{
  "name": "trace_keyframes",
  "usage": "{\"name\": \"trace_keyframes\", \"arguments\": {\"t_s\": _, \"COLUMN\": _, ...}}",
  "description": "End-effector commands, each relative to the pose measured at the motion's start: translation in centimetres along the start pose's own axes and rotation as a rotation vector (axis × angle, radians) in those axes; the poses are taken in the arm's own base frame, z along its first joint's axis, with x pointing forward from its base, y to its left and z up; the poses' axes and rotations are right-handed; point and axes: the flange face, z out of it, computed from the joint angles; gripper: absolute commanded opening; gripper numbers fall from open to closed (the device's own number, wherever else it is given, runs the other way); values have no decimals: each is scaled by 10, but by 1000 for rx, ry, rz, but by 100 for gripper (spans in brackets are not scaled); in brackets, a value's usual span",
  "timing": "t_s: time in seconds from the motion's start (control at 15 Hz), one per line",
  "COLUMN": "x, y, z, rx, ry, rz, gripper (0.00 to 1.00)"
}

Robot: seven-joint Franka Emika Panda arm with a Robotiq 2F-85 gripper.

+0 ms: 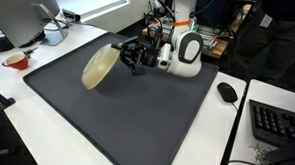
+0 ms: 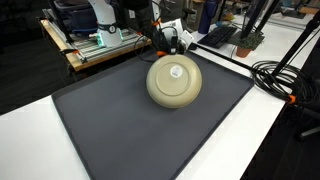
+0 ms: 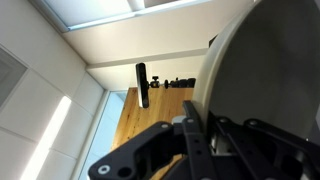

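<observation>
My gripper (image 1: 120, 59) is shut on the rim of a cream-coloured bowl (image 1: 99, 67) and holds it tipped on its side above a large dark grey mat (image 1: 116, 116). In an exterior view the bowl (image 2: 174, 81) shows its round underside with a small foot ring, and the gripper (image 2: 168, 40) is behind it. In the wrist view the bowl (image 3: 270, 70) fills the right side, with its rim pinched between my fingers (image 3: 195, 130).
A computer mouse (image 1: 227, 92) and a keyboard (image 1: 278, 122) lie on the white desk beside the mat. A red-rimmed cup (image 1: 16, 60) and a monitor (image 1: 20, 12) stand at the mat's other side. Cables (image 2: 285, 80) and a cluttered cart (image 2: 95, 40) border the mat.
</observation>
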Motion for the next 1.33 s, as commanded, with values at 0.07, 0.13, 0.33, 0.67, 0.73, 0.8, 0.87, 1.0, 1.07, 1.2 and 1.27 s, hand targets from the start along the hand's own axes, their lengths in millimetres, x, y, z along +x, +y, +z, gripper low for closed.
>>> {"name": "trace_keyframes", "arguments": {"t_s": 0.07, "x": 1, "y": -10, "z": 0, "rx": 6, "ry": 10, "rz": -28, "gripper": 23}}
{"name": "trace_keyframes", "arguments": {"t_s": 0.13, "x": -1, "y": -12, "z": -1, "rx": 10, "ry": 9, "rz": -35, "gripper": 34}}
{"name": "trace_keyframes", "arguments": {"t_s": 0.33, "x": -3, "y": -13, "z": -2, "rx": 16, "ry": 5, "rz": -60, "gripper": 54}}
{"name": "trace_keyframes", "arguments": {"t_s": 0.67, "x": -6, "y": -14, "z": -10, "rx": 69, "ry": 46, "rz": -149, "gripper": 89}}
{"name": "trace_keyframes", "arguments": {"t_s": 0.73, "x": -7, "y": -15, "z": -12, "rx": 85, "ry": 51, "rz": -168, "gripper": 95}}
{"name": "trace_keyframes", "arguments": {"t_s": 0.8, "x": -7, "y": -15, "z": -14, "rx": 103, "ry": 55, "rz": -189, "gripper": 99}}
{"name": "trace_keyframes", "arguments": {"t_s": 0.87, "x": -8, "y": -16, "z": -15, "rx": 119, "ry": 60, "rz": -204, "gripper": 100}}
{"name": "trace_keyframes", "arguments": {"t_s": 1.0, "x": -9, "y": -16, "z": -19, "rx": 144, "ry": 69, "rz": -235, "gripper": 100}}
{"name": "trace_keyframes", "arguments": {"t_s": 1.07, "x": -9, "y": -17, "z": -20, "rx": 160, "ry": 74, "rz": -244, "gripper": 100}}
{"name": "trace_keyframes", "arguments": {"t_s": 1.2, "x": -11, "y": -18, "z": -21, "rx": 181, "ry": 80, "rz": -257, "gripper": 100}}
{"name": "trace_keyframes", "arguments": {"t_s": 1.27, "x": -12, "y": -19, "z": -22, "rx": 194, "ry": 86, "rz": -262, "gripper": 100}}
